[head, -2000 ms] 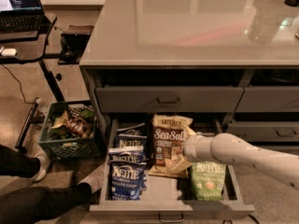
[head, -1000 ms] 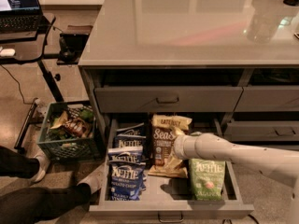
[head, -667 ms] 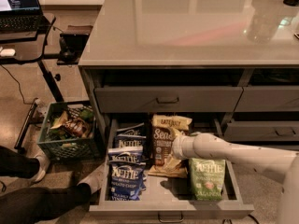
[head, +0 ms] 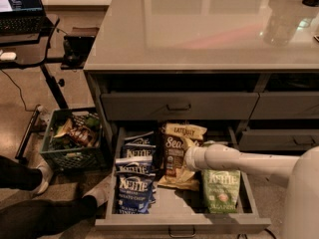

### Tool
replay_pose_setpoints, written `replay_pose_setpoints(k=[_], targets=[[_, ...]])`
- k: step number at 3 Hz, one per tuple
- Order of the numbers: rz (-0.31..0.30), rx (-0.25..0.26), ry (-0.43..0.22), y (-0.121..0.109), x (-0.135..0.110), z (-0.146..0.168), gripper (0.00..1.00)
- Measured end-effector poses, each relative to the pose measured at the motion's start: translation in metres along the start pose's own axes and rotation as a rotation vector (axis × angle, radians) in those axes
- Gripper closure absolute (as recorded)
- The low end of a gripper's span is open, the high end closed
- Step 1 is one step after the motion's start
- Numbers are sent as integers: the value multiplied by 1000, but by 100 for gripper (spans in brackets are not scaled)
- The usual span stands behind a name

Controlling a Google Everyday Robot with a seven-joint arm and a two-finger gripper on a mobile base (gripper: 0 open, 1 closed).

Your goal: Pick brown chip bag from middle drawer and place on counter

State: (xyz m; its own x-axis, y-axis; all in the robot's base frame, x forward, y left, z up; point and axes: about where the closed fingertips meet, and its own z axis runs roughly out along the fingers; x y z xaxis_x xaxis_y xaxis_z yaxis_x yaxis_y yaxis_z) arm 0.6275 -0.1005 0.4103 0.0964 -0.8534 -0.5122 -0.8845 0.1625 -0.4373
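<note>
The brown chip bag (head: 174, 151), dark with tan bands and "Sea Salt" lettering, lies in the middle row of the open middle drawer (head: 182, 224). My white arm reaches in from the right. The gripper (head: 188, 158) sits at the arm's tip, right over the bag's right side and touching or just above it. The arm's end hides the bag's right part. The counter (head: 199, 29) spreads glossy and grey-beige above the drawers.
Several blue Kettle bags (head: 133, 183) fill the drawer's left row and a green bag (head: 221, 189) lies on the right. A closed drawer (head: 179, 106) is above. A green crate (head: 72, 138), a desk with a laptop (head: 20, 4) and a person's legs (head: 40, 213) are at left.
The arm's tip has moved left from beside the brown chip bag onto its right side, then stayed there. The bags have not shifted.
</note>
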Motion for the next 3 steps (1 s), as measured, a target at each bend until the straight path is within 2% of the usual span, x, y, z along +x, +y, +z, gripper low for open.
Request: replay_pose_setpoints(k=[1,3], targets=[[0,0,0,0,0,0,19],[0,0,0,0,0,0,66]])
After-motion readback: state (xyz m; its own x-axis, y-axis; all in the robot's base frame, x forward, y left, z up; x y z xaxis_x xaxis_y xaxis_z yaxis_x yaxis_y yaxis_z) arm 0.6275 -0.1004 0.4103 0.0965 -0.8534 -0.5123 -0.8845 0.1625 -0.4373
